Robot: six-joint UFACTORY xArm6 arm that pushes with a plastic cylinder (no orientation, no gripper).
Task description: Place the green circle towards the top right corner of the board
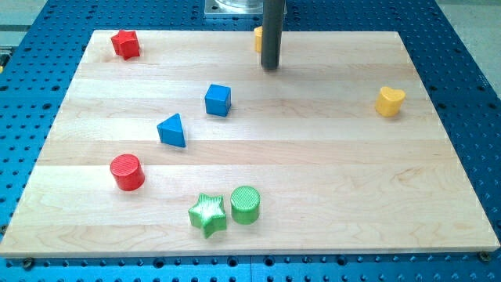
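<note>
Wooden board (313, 157), pale, laid on a blue perforated bench (462, 47); contents listed from my tip outward.

Item 1: my tip (270, 67), lower end of a dark upright rod, moving near the view's top edge of the board, a little right of centre. No jaws are fitted, so nothing opens, closes or grips; the tip can only push. It touches no block.

Item 2: yellow block (257, 37), just beside the rod on the view's left, at the board's top edge. Mostly hidden behind the rod; shape cannot be told.

Item 3: blue cube (218, 99), below and left of the tip, apart from it.

Item 4: blue triangle (172, 130), further down-left.

Item 5: yellow heart-shaped block (389, 102), near the view's right edge.

Item 6: red star (125, 44), top left corner.

Item 7: red cylinder (127, 171), lower left.

Item 8: green circle (245, 204), the task's block, near the view's bottom edge, well apart from the tip and far from the top right corner. Green star (207, 215) sits just beside it on the left, apparently touching.

Handling note (judgement): the tip should travel down around the circle, settle on its lower-left side in the narrow space by the star, then push up and right. A centred contact matters, since a round block tends to slip off sideways. Route should pass left of the yellow heart.

Obscured: rod's upper part and arm are cut off at the view's top.
</note>
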